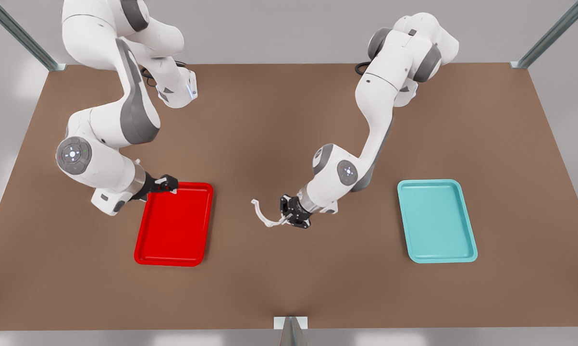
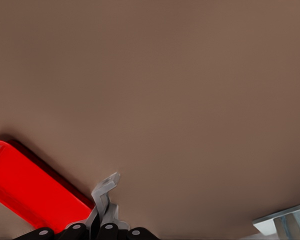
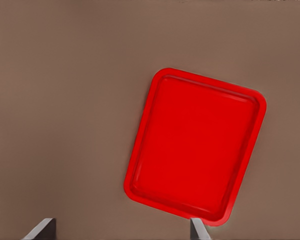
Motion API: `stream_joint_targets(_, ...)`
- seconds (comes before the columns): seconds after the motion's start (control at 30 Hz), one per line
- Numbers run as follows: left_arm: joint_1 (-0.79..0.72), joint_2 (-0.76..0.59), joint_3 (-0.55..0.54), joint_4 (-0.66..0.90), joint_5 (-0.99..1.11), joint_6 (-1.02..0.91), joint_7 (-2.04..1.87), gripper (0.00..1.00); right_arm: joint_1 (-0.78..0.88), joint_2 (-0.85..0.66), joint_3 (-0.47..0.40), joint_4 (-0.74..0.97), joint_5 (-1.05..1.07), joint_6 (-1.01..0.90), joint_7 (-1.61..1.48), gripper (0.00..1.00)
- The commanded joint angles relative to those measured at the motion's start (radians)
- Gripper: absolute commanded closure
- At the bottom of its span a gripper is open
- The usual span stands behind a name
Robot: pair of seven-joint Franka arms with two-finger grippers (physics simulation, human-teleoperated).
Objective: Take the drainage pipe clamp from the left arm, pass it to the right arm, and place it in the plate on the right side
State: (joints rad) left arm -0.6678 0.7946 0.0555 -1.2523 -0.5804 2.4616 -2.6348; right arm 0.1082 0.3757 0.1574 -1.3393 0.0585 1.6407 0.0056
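Note:
The drainage pipe clamp [image 1: 262, 216], a thin white C-shaped half-ring, juts from my left gripper [image 1: 285, 218], which is shut on one of its ends near the table's middle. In the left wrist view the clamp's tabbed end [image 2: 105, 187] stands out of the shut left gripper [image 2: 101, 227], with the red plate [image 2: 25, 185] beyond it. My right gripper [image 1: 171, 185] hangs open over the far corner of the red plate [image 1: 173, 250] at the front view's left. The right wrist view looks down on the plate [image 3: 195, 145] between the spread fingers of the right gripper [image 3: 121, 230].
A teal tray [image 1: 436, 221] lies on the brown table at the front view's right, beside the left arm. A metal bracket [image 1: 290, 327] stands at the table's near edge and also appears in the left wrist view [image 2: 285, 225].

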Motion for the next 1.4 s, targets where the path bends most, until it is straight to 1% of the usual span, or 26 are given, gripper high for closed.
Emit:
stream_joint_targets(0.0,-0.001,-0.001,0.0,0.002,0.001,0.043,-0.271,0.79,0.036,0.028,0.004,0.002,0.001,0.139,0.137,0.0)
stream_joint_targets(0.1,-0.003,-0.001,0.0,0.001,-0.001,0.043,-0.271,0.79,0.085,0.08,0.014,0.015,0.0,0.232,0.137,0.0)
stream_joint_targets(0.2,-0.003,0.0,-0.002,0.001,-0.003,0.042,-0.271,0.79,0.123,0.157,0.022,0.083,-0.002,0.298,0.125,0.0)
stream_joint_targets(0.27,-0.012,0.0,-0.005,0.001,-0.001,0.042,-0.281,0.79,0.172,0.192,0.021,0.127,-0.003,0.32,0.143,0.0)
stream_joint_targets(0.4,-0.024,0.002,-0.008,-0.001,-0.003,0.036,-0.284,0.79,0.257,0.221,0.021,0.138,-0.003,0.352,0.267,0.0)
stream_joint_targets(0.67,-0.026,-0.005,-0.014,-0.001,-0.004,0.01,-0.284,0.79,0.271,0.252,0.021,0.127,0.003,0.377,0.258,0.0)
stream_joint_targets(0.83,-0.022,-0.011,-0.013,0.001,-0.003,-0.01,-0.287,0.79,0.278,0.25,0.021,0.043,0.003,0.367,0.235,0.0)
stream_joint_targets(1.07,-0.021,-0.012,-0.009,0.001,-0.003,-0.012,-0.287,0.79,0.272,0.252,0.021,0.008,-0.002,0.373,0.237,0.0)
stream_joint_targets(1.1,-0.022,-0.011,-0.009,0.001,-0.003,-0.012,-0.289,0.79,0.274,0.252,0.021,0.009,-0.006,0.377,0.237,0.07)
stream_joint_targets(1.13,-0.024,-0.009,-0.011,0.001,-0.003,-0.012,-0.29,0.79,0.274,0.252,0.021,0.011,-0.008,0.387,0.237,0.09)
stream_joint_targets(1.2,-0.026,-0.008,-0.011,0.001,-0.003,-0.01,-0.294,0.79,0.283,0.25,0.021,0.012,-0.049,0.424,0.238,0.09)
stream_joint_targets(1.23,-0.027,-0.008,-0.011,0.001,-0.001,-0.01,-0.294,0.79,0.289,0.252,0.021,0.009,-0.049,0.465,0.238,0.13)
stream_joint_targets(1.33,-0.03,-0.008,-0.011,0.001,-0.001,-0.01,-0.295,0.79,0.289,0.252,0.021,0.009,-0.089,0.485,0.241,0.73)
stream_joint_targets(1.37,-0.03,-0.008,-0.011,0.001,-0.001,-0.01,-0.295,0.79,0.289,0.252,0.021,0.006,-0.089,0.502,0.241,0.79)
